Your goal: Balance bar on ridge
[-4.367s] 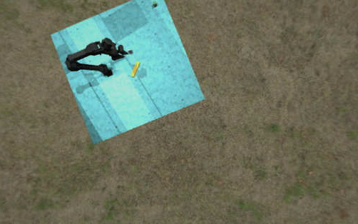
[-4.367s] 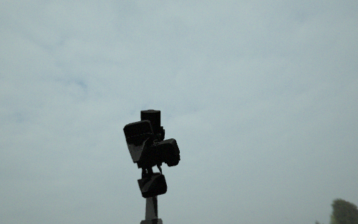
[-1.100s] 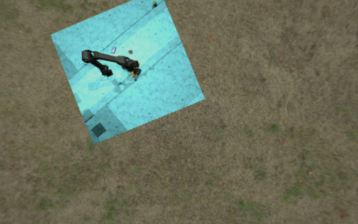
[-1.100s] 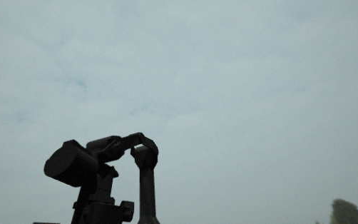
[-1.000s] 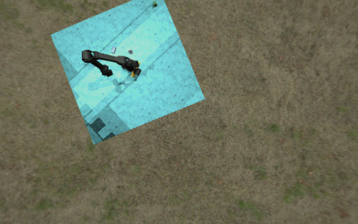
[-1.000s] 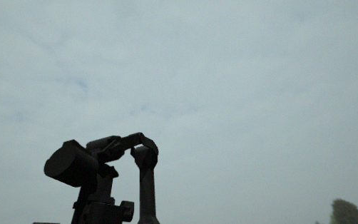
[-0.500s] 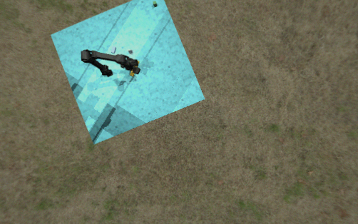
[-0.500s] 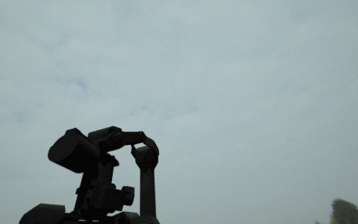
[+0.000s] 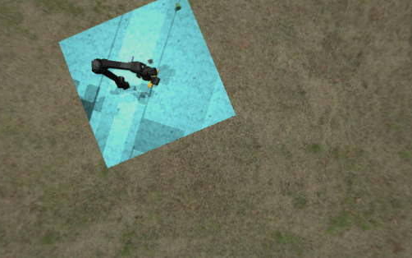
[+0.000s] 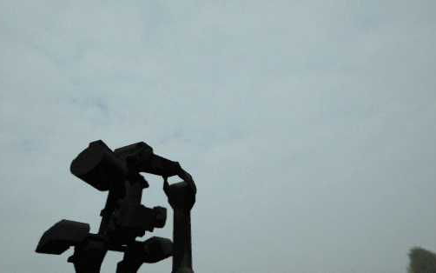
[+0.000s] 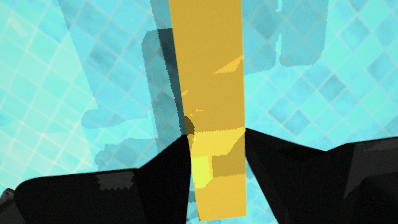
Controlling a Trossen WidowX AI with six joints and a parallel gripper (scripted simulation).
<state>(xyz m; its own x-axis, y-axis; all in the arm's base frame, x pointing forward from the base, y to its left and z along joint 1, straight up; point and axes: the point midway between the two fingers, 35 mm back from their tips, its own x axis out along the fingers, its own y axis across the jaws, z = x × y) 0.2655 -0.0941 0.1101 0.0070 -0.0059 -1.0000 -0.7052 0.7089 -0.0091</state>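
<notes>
We are outdoors: dry, patchy grass [image 9: 305,164] fills the top view around a square turquoise tabletop [image 9: 182,99] at upper left, and the exterior view shows overcast sky [image 10: 280,87] with a treetop [image 10: 427,262] at lower right.
</notes>
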